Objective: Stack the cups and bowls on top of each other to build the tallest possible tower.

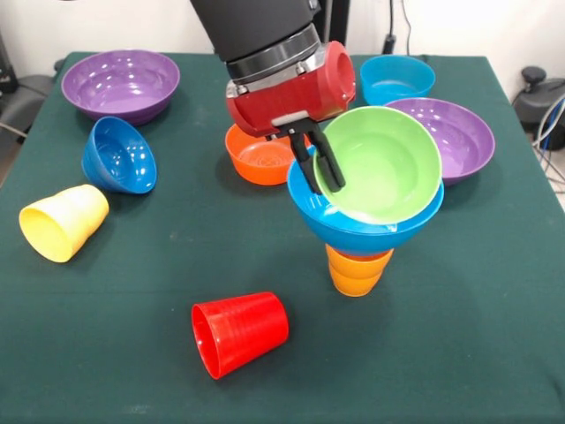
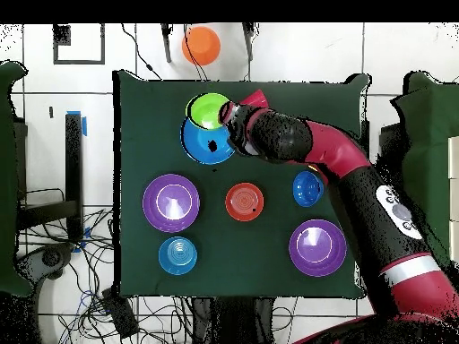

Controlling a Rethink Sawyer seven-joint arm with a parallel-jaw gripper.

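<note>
one tower (image 1: 360,231), two pieces tall.
below the fingers (image 1: 333,172), an orange cup (image 1: 357,270) carries the large blue bowl (image 1: 353,228); the gripper (image 1: 320,174), closed on the green bowl's (image 1: 381,164) rim, holds it tilted above the blue.

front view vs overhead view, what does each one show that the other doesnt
Only the front view shows the yellow cup on its side, and the orange cup under the large blue bowl. Only the overhead view shows the arm's full reach and cables on the floor. Both show the gripper at the tilted green bowl and the orange bowl.
</note>
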